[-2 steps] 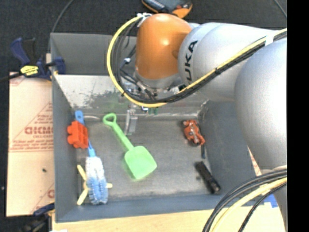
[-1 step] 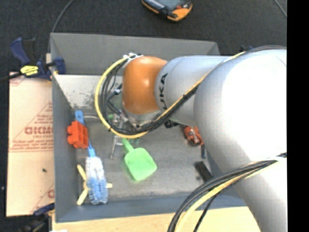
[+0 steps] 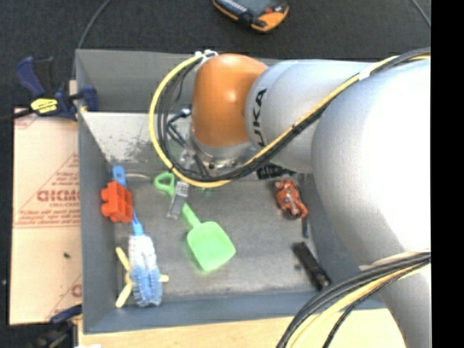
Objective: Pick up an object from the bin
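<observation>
Gripper (image 3: 176, 196) sits above the handle end of the green plastic scoop (image 3: 209, 245) at bin (image 3: 264, 263) centre; open or closed: cannot tell. Scoop is probably light, stiff, slick; grasp the handle, 11 o'clock of the blade

I see a grey metal bin (image 3: 268, 267) with a dull floor. The green scoop (image 3: 210, 246) looks like smooth plastic. The blue brush (image 3: 145, 267) has fuzzy bristles. My arm's orange cover (image 3: 221, 100) is shiny.

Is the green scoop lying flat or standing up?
Lying flat: the green scoop rests on the bin floor, handle and blade both showing.
</observation>
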You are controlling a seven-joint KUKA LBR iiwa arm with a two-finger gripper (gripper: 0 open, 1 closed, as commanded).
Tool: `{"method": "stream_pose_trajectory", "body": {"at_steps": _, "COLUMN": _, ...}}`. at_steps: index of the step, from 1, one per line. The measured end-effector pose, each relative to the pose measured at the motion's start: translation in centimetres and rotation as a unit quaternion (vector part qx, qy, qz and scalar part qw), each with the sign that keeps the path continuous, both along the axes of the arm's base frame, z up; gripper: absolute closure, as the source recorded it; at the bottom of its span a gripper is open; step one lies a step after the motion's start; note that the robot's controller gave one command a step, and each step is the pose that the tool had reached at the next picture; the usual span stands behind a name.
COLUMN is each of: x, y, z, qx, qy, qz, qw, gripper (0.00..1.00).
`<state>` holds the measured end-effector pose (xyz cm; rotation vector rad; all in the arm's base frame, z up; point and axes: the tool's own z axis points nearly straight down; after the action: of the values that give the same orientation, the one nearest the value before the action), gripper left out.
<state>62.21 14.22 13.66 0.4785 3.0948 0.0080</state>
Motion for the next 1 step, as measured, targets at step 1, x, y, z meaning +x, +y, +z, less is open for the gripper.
{"method": "stream_pose_trajectory", "body": {"at_steps": 1, "x": 1.31, "y": -1.73, "z": -3.59, "qx": 0.0, "qy": 0.0048, "qz": -0.019, "qw": 0.9998, "gripper": 0.0}}
